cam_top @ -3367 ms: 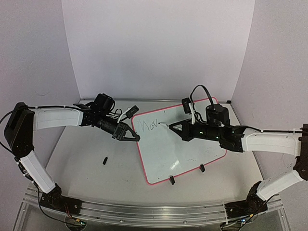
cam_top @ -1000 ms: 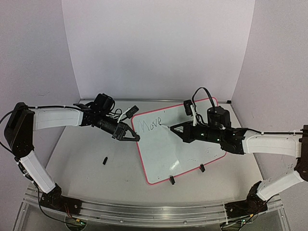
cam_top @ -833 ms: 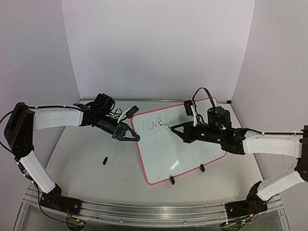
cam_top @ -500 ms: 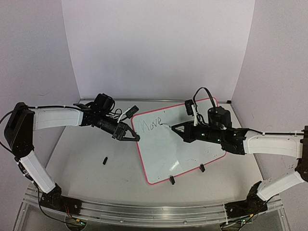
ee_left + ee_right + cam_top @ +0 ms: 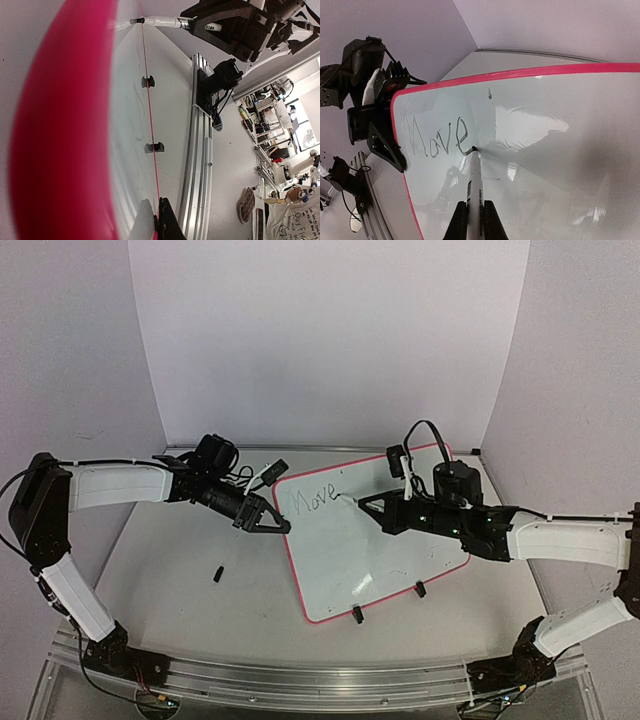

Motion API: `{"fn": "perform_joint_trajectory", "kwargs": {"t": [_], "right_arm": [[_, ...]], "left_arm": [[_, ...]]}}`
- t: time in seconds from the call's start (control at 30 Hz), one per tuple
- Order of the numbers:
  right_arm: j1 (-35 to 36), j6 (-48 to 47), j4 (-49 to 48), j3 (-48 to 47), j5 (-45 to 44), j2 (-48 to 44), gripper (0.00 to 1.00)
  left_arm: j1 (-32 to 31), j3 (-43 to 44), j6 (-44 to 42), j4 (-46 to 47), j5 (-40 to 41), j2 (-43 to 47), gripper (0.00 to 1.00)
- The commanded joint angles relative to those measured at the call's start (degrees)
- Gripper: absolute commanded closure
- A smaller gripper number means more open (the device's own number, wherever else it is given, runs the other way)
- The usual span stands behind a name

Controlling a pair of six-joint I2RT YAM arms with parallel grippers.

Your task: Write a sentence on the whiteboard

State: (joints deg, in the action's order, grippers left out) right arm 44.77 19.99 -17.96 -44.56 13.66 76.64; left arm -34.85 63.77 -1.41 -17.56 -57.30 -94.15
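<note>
Right at the near edge, a ribbed aluminium rail (image 5: 300, 678) carries both arm bases. Beyond it the table (image 5: 170, 540) is a flat, matte, pale grey sheet. One small black piece (image 5: 217, 573) lies loose on it, too small to identify.

The whiteboard (image 5: 390, 560) rests on the right half of the table, turned askew. It is a glossy white rectangle with rounded corners and a thin pink-red rim, and two black clip feet (image 5: 357, 614) sit on its near edge. Light glares off its surface.

The right gripper (image 5: 475, 206) has its black fingers pressed against a slim white marker (image 5: 476, 177), whose dark tip touches the board just after the last letter. The sentence (image 5: 434, 140) sits toward the board's far left corner in thin black handwriting, with only "Move" legible. The left gripper (image 5: 281, 525) is clamped on the board's left rim, its fingers pinched together over the pink edge.

Behind everything stand smooth, pale lilac backdrop walls (image 5: 330, 340).
</note>
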Motion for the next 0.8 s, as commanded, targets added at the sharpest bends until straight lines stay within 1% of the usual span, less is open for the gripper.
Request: {"fn": "perform_joint_trajectory", "kwargs": {"t": [0.0, 0.13, 0.33, 0.6, 0.77], "right_arm": [[-0.39, -1.09, 1.62, -0.44, -0.66, -0.76, 1.00], [-0.39, -2.12, 0.99, -0.29, 3.12, -3.76, 1.00], [-0.50, -2.23, 2.69, 0.60, 2.42, -8.77, 1.00], [-4.17, -3.59, 3.69, 1.31, 6.25, -9.01, 1.00], [-5.06, -4.05, 3.66, 0.79, 5.96, -7.94, 1.00]], "left_arm": [[-1.19, 2.06, -4.29, -1.30, -0.38, 0.59, 1.00], [-1.17, 2.15, -4.36, -1.51, -0.27, 0.55, 1.00], [-1.27, 2.20, -4.30, -1.50, -0.18, 0.46, 1.00], [-1.26, 2.16, -4.34, -1.68, 0.11, 0.68, 1.00], [-1.21, 2.32, -4.47, -1.85, 0.17, 0.71, 1.00]]}}
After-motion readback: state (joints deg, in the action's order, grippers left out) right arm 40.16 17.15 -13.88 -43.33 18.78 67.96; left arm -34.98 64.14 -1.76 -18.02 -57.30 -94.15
